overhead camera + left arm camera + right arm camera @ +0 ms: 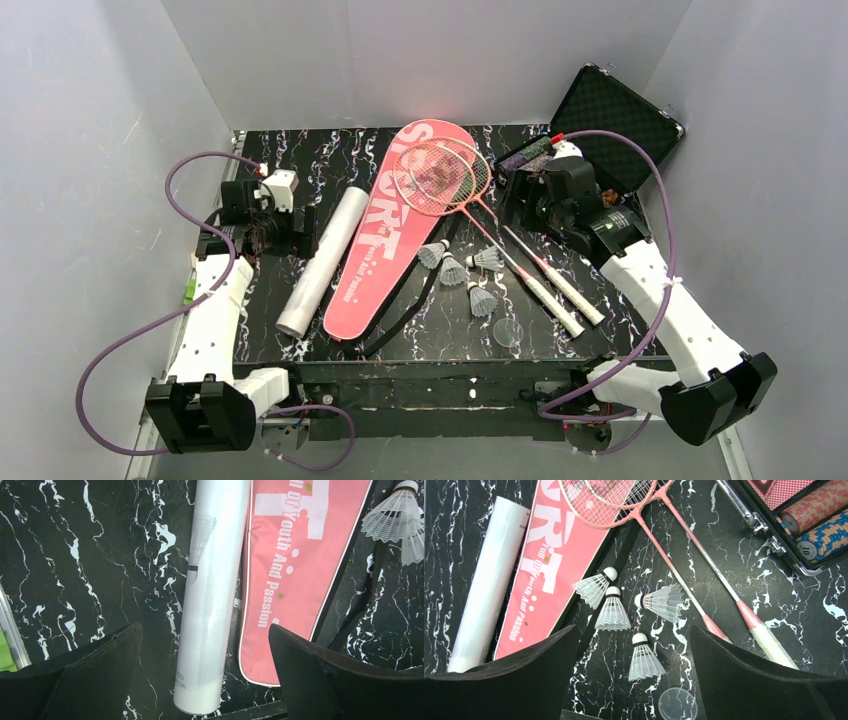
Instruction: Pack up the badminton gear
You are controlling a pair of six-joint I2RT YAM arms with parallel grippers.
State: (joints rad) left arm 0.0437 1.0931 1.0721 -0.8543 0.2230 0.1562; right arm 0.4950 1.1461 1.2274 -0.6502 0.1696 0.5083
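Four plastic shuttlecocks point(613, 611) lie loose mid-counter point(330, 150), between the pink bag point(385, 240) and the racket handles. Three point their corks toward the far edge and one lies sideways. They look very light and easy to crush, so I would pinch each at the cork, not the skirt.

The two rackets point(440, 178) rest with their heads overlapping on the bag's wide far end, and their shafts run diagonally toward the near right corner. They look stiff and light, and the wrapped handles are the safest hold.

The white tube point(322, 262) lies just beside the bag's left edge, roughly parallel to it, with its long axis running from the near edge to the far edge. It is smooth and likely to roll, so grasp it across its middle. The bag looks limp.

The left tool point(204, 630) hangs over the tube's near end with its jaws wide apart and empty. The right tool point(634, 630), above the shuttlecocks, is likewise spread and holds nothing.
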